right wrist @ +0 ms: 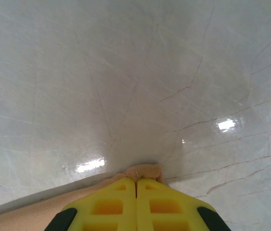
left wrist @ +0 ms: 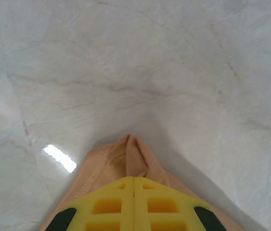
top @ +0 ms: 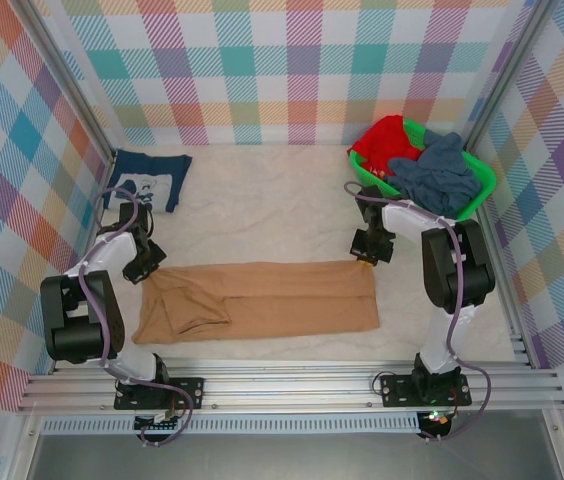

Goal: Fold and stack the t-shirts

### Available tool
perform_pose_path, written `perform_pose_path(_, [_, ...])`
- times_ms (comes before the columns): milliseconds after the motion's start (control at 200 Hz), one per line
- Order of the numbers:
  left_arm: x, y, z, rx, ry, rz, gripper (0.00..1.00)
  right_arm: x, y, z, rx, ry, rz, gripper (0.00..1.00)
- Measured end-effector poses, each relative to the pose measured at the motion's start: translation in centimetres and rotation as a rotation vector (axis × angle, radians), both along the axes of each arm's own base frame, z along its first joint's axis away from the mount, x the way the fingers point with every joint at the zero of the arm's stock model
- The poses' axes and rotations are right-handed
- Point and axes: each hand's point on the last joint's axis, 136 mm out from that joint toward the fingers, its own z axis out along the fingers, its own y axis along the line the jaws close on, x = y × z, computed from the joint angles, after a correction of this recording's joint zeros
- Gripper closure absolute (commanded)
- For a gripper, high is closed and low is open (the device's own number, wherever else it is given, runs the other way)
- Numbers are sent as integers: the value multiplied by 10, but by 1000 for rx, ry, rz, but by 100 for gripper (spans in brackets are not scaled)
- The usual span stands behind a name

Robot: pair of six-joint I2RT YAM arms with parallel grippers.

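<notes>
With the navy t-shirt (top: 147, 180) folded, the half-folded tan t-shirt (top: 262, 298) is being pinched by the left gripper (top: 145, 270) and right gripper (top: 367, 258), both closed on it.

left gripper (left wrist: 134, 181): bottom centre, yellow jaws pressed together on tan t-shirt (left wrist: 125, 158) | cloth peaks just above | pale veined table (left wrist: 135, 57) beyond | glare (left wrist: 59, 158) lower left

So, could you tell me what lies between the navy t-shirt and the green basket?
Only bare pale tabletop, seen in the top view, separates the navy t-shirt from the green basket.
</notes>
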Motion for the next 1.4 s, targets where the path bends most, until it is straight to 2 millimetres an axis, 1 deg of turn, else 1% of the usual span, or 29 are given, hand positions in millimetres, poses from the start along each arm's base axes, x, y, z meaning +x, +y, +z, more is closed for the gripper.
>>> perform_pose_path(25, [-1, 1, -1, 4, 4, 1, 98, 0, 0, 0, 0, 1, 0, 94])
perform_pose_path(65, [-4, 1, -3, 6, 14, 2, 91, 0, 0, 0, 0, 2, 0, 94])
perform_pose_path(115, [-6, 1, -6, 8, 26, 2, 87, 0, 0, 0, 0, 2, 0, 94])
perform_pose_path(165, [-6, 2, -9, 9, 36, 7, 76, 0, 0, 0, 0, 2, 0, 94])
perform_pose_path(210, [-8, 3, -13, 14, 52, 6, 63, 0, 0, 0, 0, 3, 0, 94])
perform_pose_path(250, [-9, 4, -14, 21, 59, 11, 55, 0, 0, 0, -1, 3, 2, 93])
perform_pose_path(275, [-10, 5, -14, 23, 59, 21, 53, 0, 0, 0, -2, 3, 2, 93])
perform_pose_path(325, [-9, 7, -11, 34, 51, 32, 51, 0, 1, 0, -4, 3, 3, 93])
perform_pose_path(410, [-12, 9, 2, 55, 26, 48, 50, 0, 1, 0, -7, 1, 7, 93])
perform_pose_path(510, [-18, 9, 29, 83, -39, 71, 52, 0, 3, 1, -16, -2, 16, 92])
perform_pose_path(540, [-18, 6, 39, 85, -68, 74, 53, 0, 3, 2, -18, -4, 17, 92])
perform_pose_path(615, [-18, -8, 60, 69, -154, 69, 57, 1, 4, 2, -25, -8, 23, 92])
perform_pose_path(680, [-18, -20, 68, 27, -203, 64, 62, 1, 5, 2, -30, -11, 28, 92])
perform_pose_path(745, [-17, -31, 62, -22, -209, 66, 70, 1, 6, 2, -32, -12, 35, 92])
perform_pose_path(835, [-14, -39, 41, -77, -165, 86, 80, 0, 8, 2, -32, -13, 47, 92])
perform_pose_path(945, [-2, -47, 15, -133, -128, 115, 83, 0, 9, 2, -31, -15, 56, 92])
perform_pose_path(1030, [1, -50, -1, -164, -103, 144, 85, 0, 10, 2, -31, -16, 61, 92])
perform_pose_path(1095, [-5, -51, -8, -168, -83, 168, 85, 0, 10, 2, -31, -16, 61, 92])
perform_pose_path(1260, [-34, -48, -18, -152, -42, 201, 85, 0, 10, 2, -32, -16, 61, 92])
perform_pose_path(1400, [-45, -42, -28, -136, -16, 216, 84, 0, 9, 2, -36, -17, 61, 91])
